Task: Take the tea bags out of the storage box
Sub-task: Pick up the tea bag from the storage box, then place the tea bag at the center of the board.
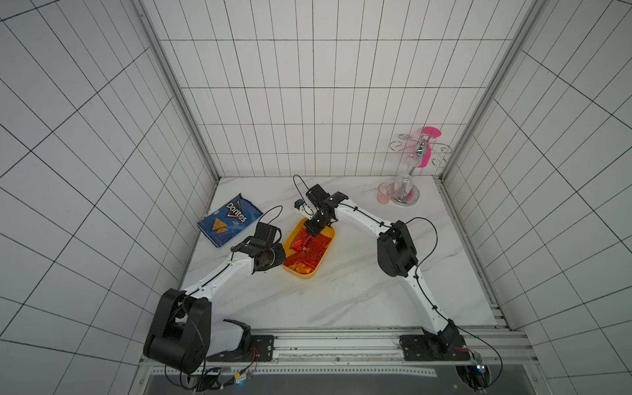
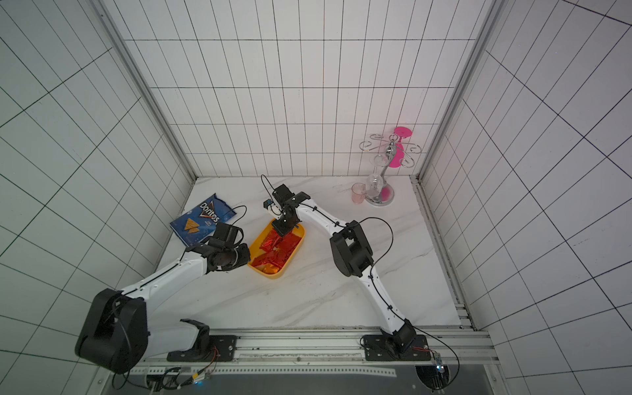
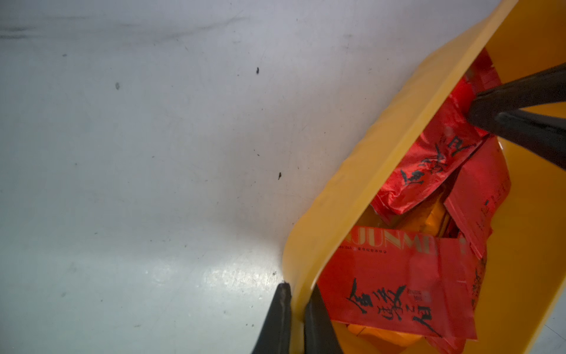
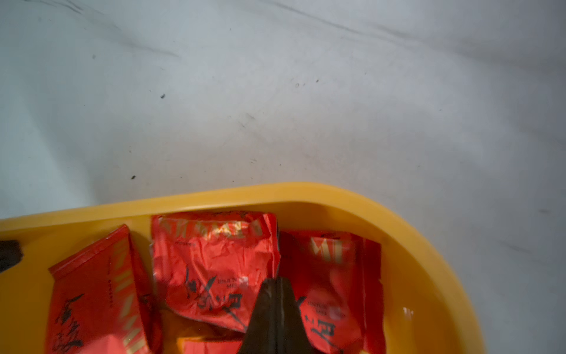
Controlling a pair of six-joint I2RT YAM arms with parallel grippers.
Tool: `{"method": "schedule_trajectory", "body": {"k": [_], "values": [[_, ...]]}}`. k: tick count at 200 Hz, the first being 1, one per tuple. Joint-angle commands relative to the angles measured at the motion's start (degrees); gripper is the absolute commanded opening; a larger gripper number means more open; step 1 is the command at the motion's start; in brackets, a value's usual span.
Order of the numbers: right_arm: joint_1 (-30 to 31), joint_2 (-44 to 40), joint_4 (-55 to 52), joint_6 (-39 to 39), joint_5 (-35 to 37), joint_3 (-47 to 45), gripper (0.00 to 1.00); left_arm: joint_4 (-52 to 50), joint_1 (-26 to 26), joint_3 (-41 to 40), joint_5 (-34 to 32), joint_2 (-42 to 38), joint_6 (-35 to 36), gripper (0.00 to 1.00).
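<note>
Shows, nearest, the left jaws clamped on the near corner wall of a shallow yellow plastic storage box [image 3: 370,159], one finger outside and one inside, steadying it on the white marbled worktop [image 1: 342,301]. Keeps every visible tea bag inside that box: overlapping shiny red foil sachets [image 3: 398,291] above a mostly buried orange foil sachet [image 1: 302,269]. Places the right jaws at the box's far end, closed together on the edge of a crumpled red sachet [image 4: 214,263].

Risks, on lifting: slick thin foil slipping from so slight a pinch; an overlapping neighbour dragging up too; the box tipping if the wall grip gives.

Cannot count the stacked sachets, nor tell how much foil is caught behind the fingers. Hides the left jaws beneath the wrist in both top views. Blurs the right wrist view slightly. Leaves, farther back, a blue Doritos chip bag [image 1: 229,219] beside the left arm and a metal glass rack [image 1: 402,201] well apart from both arms.
</note>
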Motion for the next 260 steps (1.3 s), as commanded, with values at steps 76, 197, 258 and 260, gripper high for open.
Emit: {"method": "schedule_trajectory", "body": {"k": [76, 197, 258, 260], "values": [[-8.2, -34.5, 10.4, 10.4, 8.0, -29.5, 0.0, -0.2, 0.1, -1.6, -4.9, -1.1, -3.1, 0.0], [-17.9, -26.6, 15.4, 13.5, 0.7, -40.2, 0.0, 0.2, 5.4, -5.3, -5.6, -5.8, -6.2, 0.0], [-16.9, -25.7, 12.1, 12.0, 3.1, -36.7, 0.54, 0.7, 5.4, -5.6, -5.0, -6.1, -5.6, 0.0], [-16.8, -26.1, 12.0, 11.8, 3.2, -36.6, 0.55, 0.8, 5.4, -5.6, -4.9, -6.1, -5.6, 0.0]]}}
